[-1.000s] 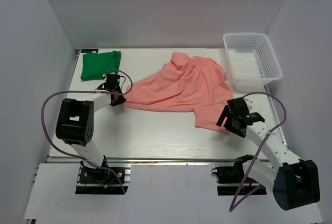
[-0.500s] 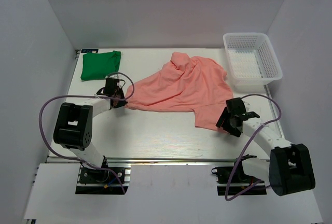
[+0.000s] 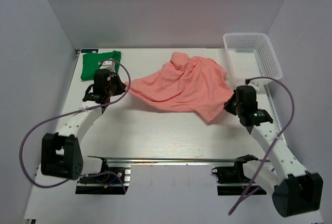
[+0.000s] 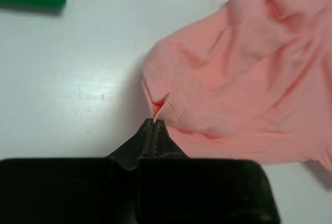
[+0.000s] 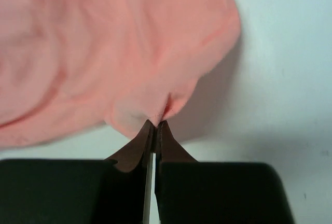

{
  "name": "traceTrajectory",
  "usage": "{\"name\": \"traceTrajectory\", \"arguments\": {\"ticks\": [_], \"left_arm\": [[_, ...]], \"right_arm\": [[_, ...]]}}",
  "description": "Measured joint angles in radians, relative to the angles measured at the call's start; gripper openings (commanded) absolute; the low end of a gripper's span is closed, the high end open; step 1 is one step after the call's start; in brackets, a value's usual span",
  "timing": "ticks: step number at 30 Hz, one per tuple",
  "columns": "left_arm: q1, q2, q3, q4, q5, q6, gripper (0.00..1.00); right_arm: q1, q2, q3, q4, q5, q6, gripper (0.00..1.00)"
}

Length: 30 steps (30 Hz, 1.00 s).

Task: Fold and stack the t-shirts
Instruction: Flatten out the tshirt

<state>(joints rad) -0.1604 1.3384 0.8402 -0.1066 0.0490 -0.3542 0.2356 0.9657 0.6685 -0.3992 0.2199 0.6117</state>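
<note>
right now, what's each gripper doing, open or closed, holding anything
left gripper: closed, pinching an edge of the salmon-pink t-shirt
right gripper: closed, pinching the same t-shirt's opposite side

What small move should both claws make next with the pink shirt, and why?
Probably draw them apart to stretch the cloth flat. The left claw and right claw are each shut on an edge of the pink shirt, which lies bunched and wrinkled, not yet spread.

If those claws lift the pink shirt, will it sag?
Probably sag: the pink shirt lies rumpled, with soft folds. It puckers where the left gripper and right gripper pinch its edges, so it likely drapes between them.
</note>
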Motion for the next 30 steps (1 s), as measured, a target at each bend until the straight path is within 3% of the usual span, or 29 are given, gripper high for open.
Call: {"name": "traceTrajectory", "arguments": {"ticks": [7,15,23,30], "left_arm": [[-0.001,-0.196,0.154,-0.042,-0.004,0.002,0.0],[-0.002,-0.287,0.426,-0.156,-0.077,0.021,0.0],[-0.007,-0.349,0.722,-0.282,-0.171,0.078,0.0],[-0.007,-0.481,0.866,-0.356,-0.21,0.103,0.0]], "right_arm": [[0.0,-0.101,0.337,0.013,0.182,-0.045,0.0],[0.0,-0.06,0.76,-0.004,0.294,-0.176,0.0],[0.002,-0.014,1.155,0.001,0.288,-0.333,0.0],[0.003,-0.069,1.286,0.002,0.179,-0.425,0.0]]}}
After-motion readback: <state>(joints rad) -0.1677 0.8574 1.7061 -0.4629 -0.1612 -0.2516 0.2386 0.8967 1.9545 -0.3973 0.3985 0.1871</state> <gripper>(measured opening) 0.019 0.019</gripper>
